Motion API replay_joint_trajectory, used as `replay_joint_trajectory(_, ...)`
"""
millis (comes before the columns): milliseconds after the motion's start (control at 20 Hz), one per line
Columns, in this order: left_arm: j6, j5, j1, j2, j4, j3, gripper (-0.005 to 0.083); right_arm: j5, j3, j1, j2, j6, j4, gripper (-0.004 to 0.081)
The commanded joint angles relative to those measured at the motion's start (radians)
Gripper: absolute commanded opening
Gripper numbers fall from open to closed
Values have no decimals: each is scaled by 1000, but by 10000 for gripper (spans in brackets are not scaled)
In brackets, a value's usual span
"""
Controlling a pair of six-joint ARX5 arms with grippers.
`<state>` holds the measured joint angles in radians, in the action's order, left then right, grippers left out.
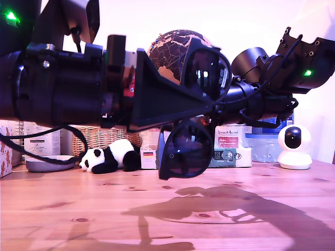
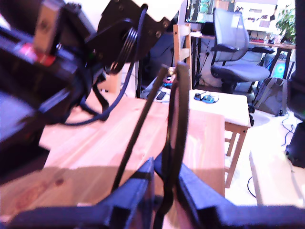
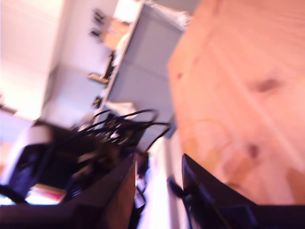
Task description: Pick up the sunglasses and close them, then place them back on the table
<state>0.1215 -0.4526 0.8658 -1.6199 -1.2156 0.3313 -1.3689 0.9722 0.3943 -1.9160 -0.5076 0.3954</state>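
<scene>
One pair of sunglasses (image 1: 196, 112) held aloft above the tabletop (image 1: 167, 209).
My first tool (image 2: 164, 183) is clamped on the frame; lenses stacked one over the other, long axis upright. My second tool (image 3: 159, 186): fingers slightly parted, contact unclear through blur.
</scene>
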Motion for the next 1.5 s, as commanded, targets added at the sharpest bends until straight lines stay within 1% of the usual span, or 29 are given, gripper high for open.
replay_joint_trajectory(0, 2, -4, -11, -9, -4, -11, -19, -44, 6, 5, -4, 0, 11, 257)
replay_joint_trajectory(350, 2, -11, -48, -9, 23, -11, -19, -139, 6, 5, -3, 3, 12, 257)
replay_joint_trajectory(700, 2, -11, -53, -9, 48, -11, -19, -227, 6, 5, -3, 6, 6, 257)
replay_joint_trajectory(1000, 1, -11, -71, -9, 57, -11, -19, -233, 6, 5, -3, 6, -52, 257)
replay_joint_trajectory(1250, -17, -11, -109, -9, 74, -11, -19, -236, 6, 8, -2, 6, -88, 257)
replay_joint_trajectory(1450, -40, -11, -145, -9, 118, -11, -19, -237, 6, 24, 4, 7, -110, 257)
